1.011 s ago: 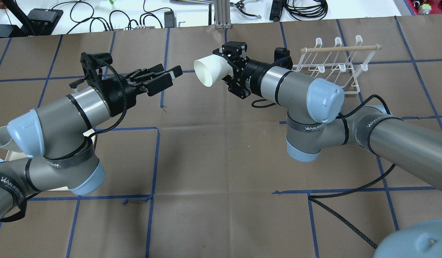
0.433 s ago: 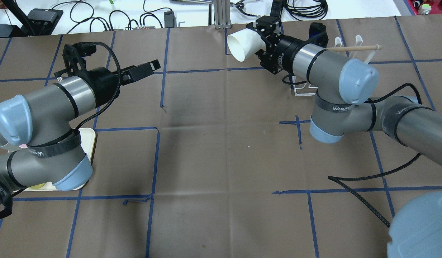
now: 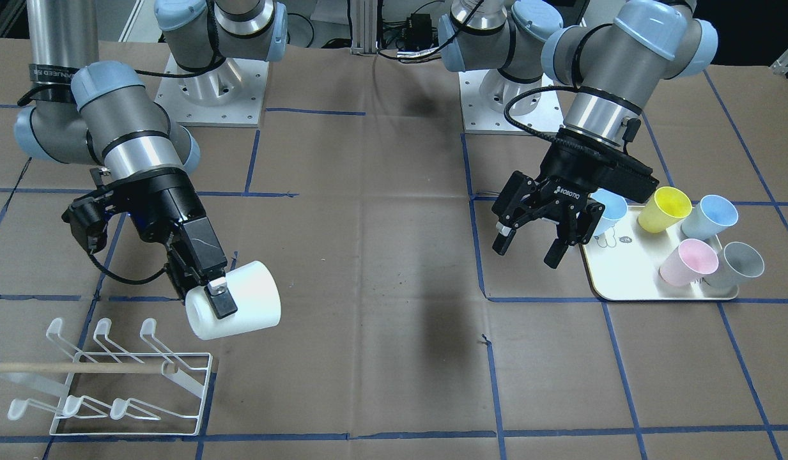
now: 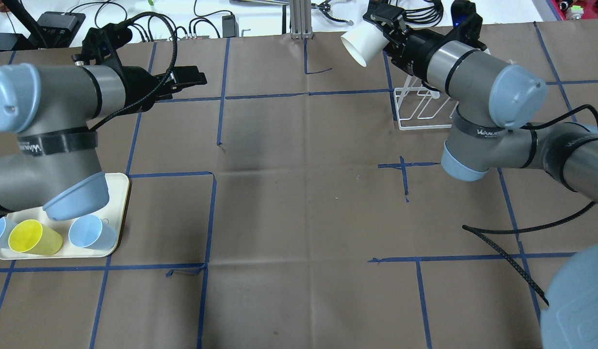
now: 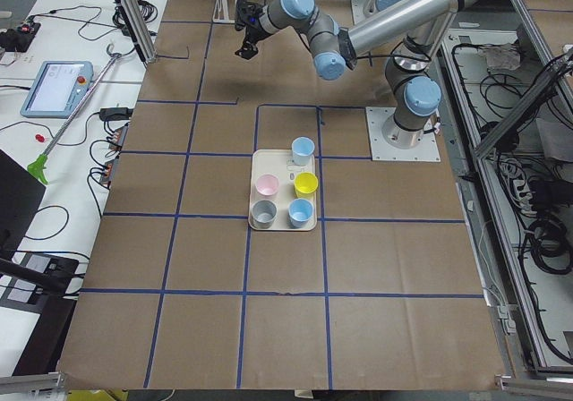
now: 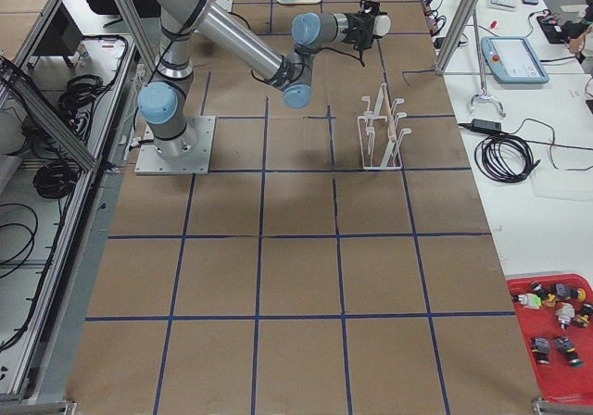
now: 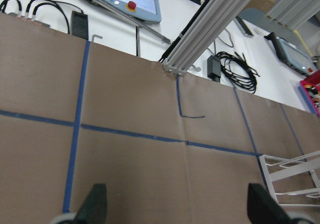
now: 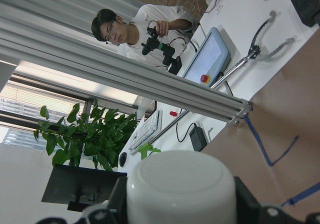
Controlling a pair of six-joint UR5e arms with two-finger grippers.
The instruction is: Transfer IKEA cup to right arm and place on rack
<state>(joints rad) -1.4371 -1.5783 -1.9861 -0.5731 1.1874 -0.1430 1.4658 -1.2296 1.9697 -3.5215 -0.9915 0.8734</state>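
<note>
The right gripper (image 3: 222, 305) clamps the white cup (image 3: 253, 308), tilted on its side in the air near the rack (image 3: 80, 367) with its upturned prongs. The left gripper (image 3: 526, 252) hangs spread wide beside the tray (image 3: 624, 275) of coloured cups (image 3: 665, 209), well apart.

Cup (image 4: 363, 42) farther out, now near the rack (image 4: 421, 110).

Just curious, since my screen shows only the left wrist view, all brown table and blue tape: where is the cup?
Observer: The white cup is clamped in the right hand, held sideways in the air, not yet on the rack.
Visitor: And the hand under my camera?
Observer: The left hand is open and empty, beside a cream tray.
Visitor: Anything on that tray?
Observer: A yellow cup, a pink cup, a grey cup and two blue cups.
</note>
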